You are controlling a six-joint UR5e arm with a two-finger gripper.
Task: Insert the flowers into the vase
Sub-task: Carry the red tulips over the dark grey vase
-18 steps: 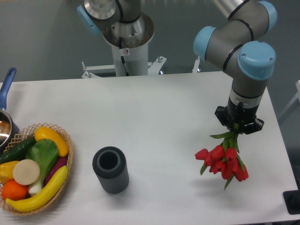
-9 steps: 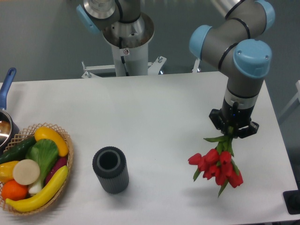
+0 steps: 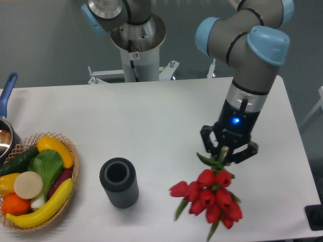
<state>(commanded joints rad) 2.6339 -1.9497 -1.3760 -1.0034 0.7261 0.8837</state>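
My gripper (image 3: 222, 154) is shut on the green stems of the flowers (image 3: 208, 197), a bunch of red tulip heads hanging below it, heads down, over the front right of the table. The vase (image 3: 119, 182), a dark grey ribbed cylinder with a thick round rim, stands upright at the front, left of centre. The flowers are to the right of the vase and apart from it, about a vase width from its side.
A wicker basket (image 3: 70, 196) of toy fruit and vegetables sits at the front left edge. A metal saucepan with a blue handle (image 3: 7, 93) is at the far left. The arm's base column (image 3: 136, 48) stands behind the table's back edge.
The arm has carried the flowers left and toward the front of the table, closer to the vase. The vase and basket have not moved.
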